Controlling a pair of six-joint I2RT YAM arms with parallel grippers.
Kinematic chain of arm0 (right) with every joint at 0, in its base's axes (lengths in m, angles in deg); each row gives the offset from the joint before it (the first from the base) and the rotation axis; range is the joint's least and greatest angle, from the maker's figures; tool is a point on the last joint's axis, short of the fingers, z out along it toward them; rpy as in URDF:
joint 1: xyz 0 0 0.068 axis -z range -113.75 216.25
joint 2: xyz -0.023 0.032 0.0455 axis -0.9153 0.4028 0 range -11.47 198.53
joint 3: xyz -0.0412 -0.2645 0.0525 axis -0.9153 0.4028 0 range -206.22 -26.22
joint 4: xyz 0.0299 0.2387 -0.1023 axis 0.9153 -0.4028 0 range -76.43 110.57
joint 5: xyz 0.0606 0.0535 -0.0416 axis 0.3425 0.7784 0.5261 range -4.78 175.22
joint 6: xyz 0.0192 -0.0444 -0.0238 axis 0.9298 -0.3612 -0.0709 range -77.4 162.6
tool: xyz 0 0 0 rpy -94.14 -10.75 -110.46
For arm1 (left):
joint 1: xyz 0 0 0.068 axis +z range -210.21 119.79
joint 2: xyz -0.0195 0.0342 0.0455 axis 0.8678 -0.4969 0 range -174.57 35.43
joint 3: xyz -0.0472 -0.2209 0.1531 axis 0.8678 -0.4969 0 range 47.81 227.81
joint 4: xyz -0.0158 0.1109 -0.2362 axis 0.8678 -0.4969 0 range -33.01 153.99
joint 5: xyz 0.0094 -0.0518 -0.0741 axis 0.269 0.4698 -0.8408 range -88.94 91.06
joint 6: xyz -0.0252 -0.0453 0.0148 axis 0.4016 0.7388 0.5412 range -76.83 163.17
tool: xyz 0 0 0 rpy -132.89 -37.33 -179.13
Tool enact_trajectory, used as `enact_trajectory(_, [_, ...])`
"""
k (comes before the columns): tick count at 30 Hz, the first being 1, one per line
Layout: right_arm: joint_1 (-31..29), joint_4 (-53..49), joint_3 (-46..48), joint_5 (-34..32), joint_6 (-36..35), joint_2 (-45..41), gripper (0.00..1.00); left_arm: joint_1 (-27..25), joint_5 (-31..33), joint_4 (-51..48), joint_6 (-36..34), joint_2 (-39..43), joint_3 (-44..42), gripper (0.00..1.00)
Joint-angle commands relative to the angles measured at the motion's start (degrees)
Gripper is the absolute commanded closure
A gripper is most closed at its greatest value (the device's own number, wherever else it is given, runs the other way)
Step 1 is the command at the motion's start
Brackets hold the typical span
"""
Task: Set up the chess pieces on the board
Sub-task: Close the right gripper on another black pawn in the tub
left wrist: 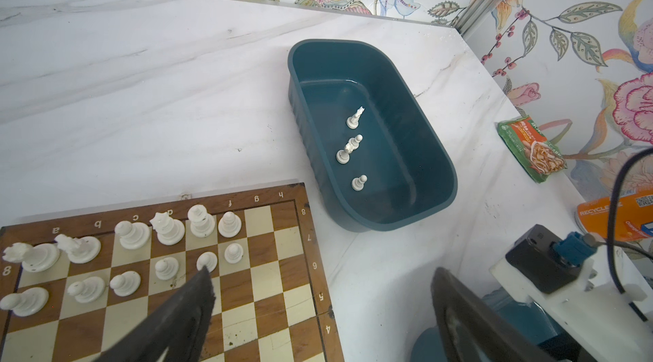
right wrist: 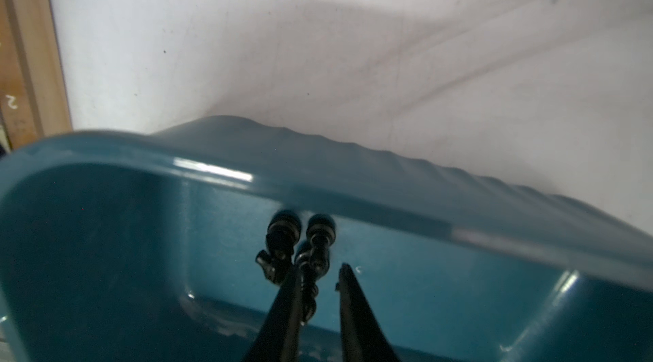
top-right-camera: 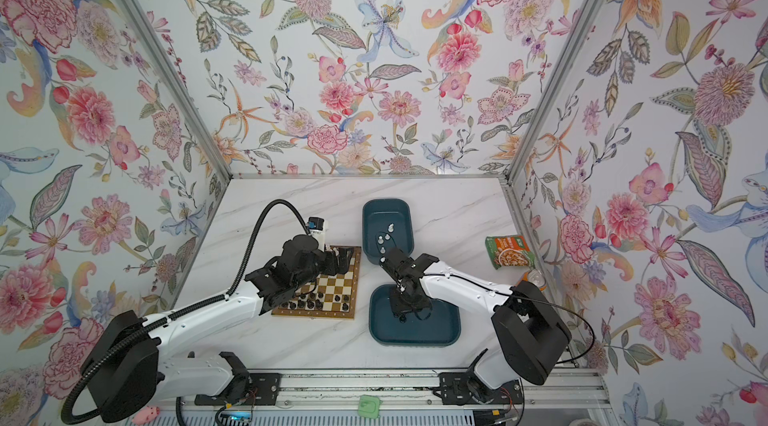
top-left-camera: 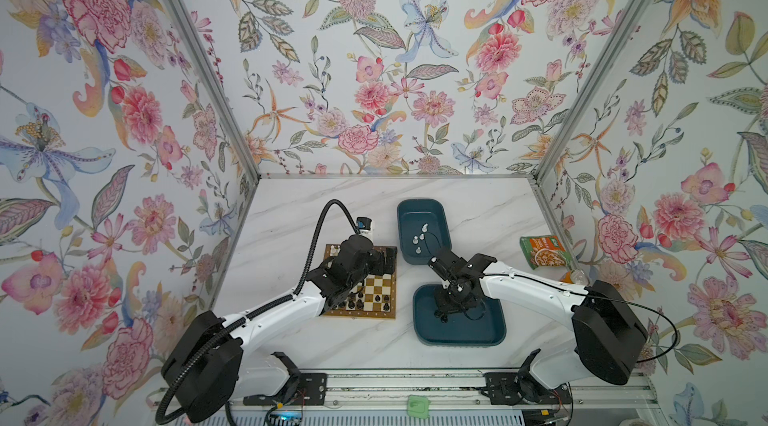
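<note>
Board: the square wooden chessboard (top-left-camera: 376, 284) with tan-brown and cream checks lay flat on the white marble-look table (top-left-camera: 282, 220), to the left of two tubs in both top views.
White pieces on board: small white turned figurines (left wrist: 166, 227) stood in two rows along the far edge, six to a row, on files a to f in the left wrist view.
Black pieces on board: glossy black figurines (top-left-camera: 365, 301) stood along the near edge, partly hidden by the left arm.
Far tub: a dark teal rounded plastic tub (left wrist: 406, 173) sat just beyond the board's far right corner, with four white pieces (left wrist: 348, 151) in it.
Near tub: a second dark teal tub (top-left-camera: 482, 330) sat to the right of the board's near corner. A few black pieces (right wrist: 282, 233) were clustered by its wall, blurred.
Left claw: the left claw (left wrist: 321, 269) hung over the board's far right part, fingers spread wide, holding nothing.
Right claw: the right claw (right wrist: 319, 267) reached down into the near tub, its fingers close together with a narrow gap. One black piece sat in the gap against one finger (right wrist: 289, 293), and the other finger stood just clear of it.
Clutter: a green-and-orange food packet (top-left-camera: 542, 251) and an orange can (left wrist: 597, 215) lay by the right wall.
</note>
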Motion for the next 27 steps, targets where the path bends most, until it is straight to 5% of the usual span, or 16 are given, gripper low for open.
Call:
enact_trajectory(1, [0.5, 0.53, 0.76, 0.39, 0.74, 1.33, 0.79, -0.21, 0.86, -0.86, -1.15, -0.42, 1.89, 0.03])
enact_trajectory(27, [0.94, 2.69, 1.99, 1.35, 0.49, 3.3, 0.88, 1.08, 0.63, -1.03, -0.71, 0.71, 1.18, 0.03])
